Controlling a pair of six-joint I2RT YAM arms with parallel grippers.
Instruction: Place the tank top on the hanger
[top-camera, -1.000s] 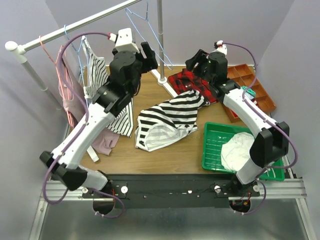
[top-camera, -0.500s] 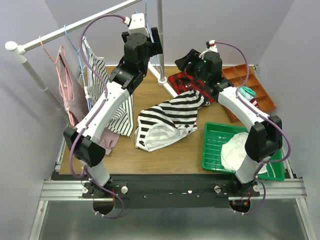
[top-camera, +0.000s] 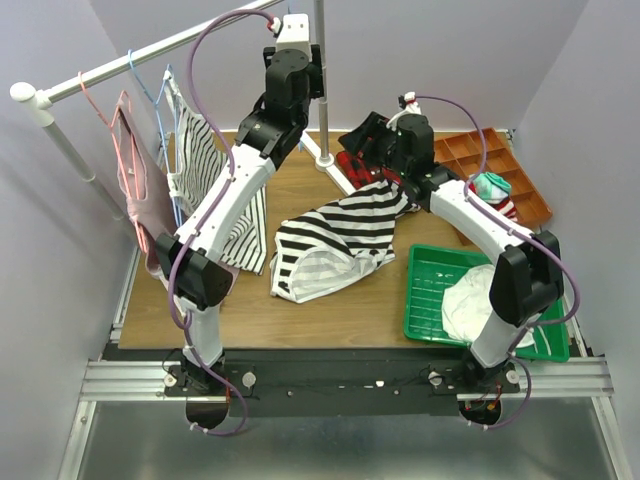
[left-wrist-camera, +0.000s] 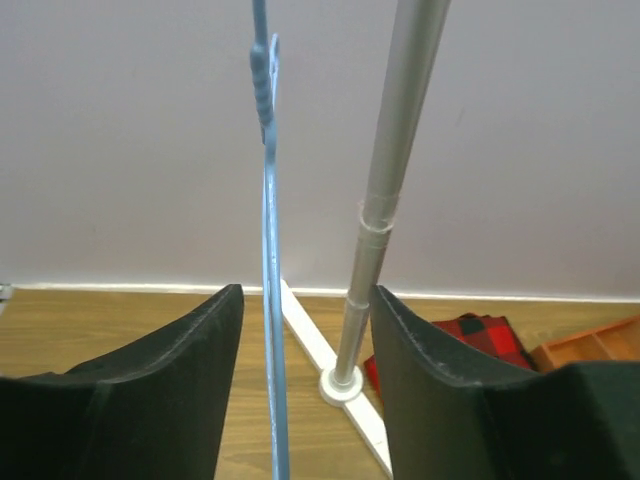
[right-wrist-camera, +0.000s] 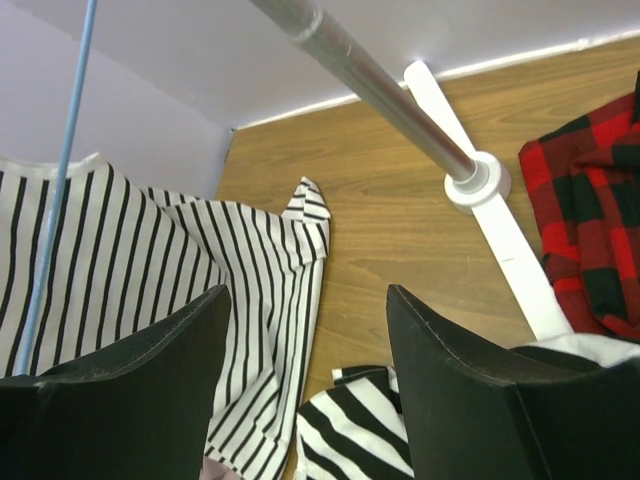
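Note:
The tank top (top-camera: 340, 238), with bold black-and-white stripes, lies crumpled on the middle of the wooden table; a corner of it shows in the right wrist view (right-wrist-camera: 362, 432). The light-blue hanger (left-wrist-camera: 270, 300) hangs from the rail and is mostly hidden behind my left gripper in the top view. My left gripper (top-camera: 305, 62) is raised at the rail; it (left-wrist-camera: 305, 295) is open, with the hanger's wire between its fingers, nearer the left one and not gripped. My right gripper (top-camera: 366, 135) is open and empty above the tank top's far end; it (right-wrist-camera: 305, 300) points nearly level, to the left.
A finer-striped top (top-camera: 205, 170) and a pink top (top-camera: 135, 195) hang at the left of the rail (top-camera: 150, 55). The rail's upright pole (top-camera: 321, 80) stands on a white base (top-camera: 327, 160). A red plaid cloth (top-camera: 360, 165), an orange organizer (top-camera: 505, 175) and a green tray (top-camera: 432, 262) holding a white cloth lie at the right.
My left arm has stretched back to the rail, so the hanger's wire now stands between its open fingers. My right gripper has shifted a little left and to the front.

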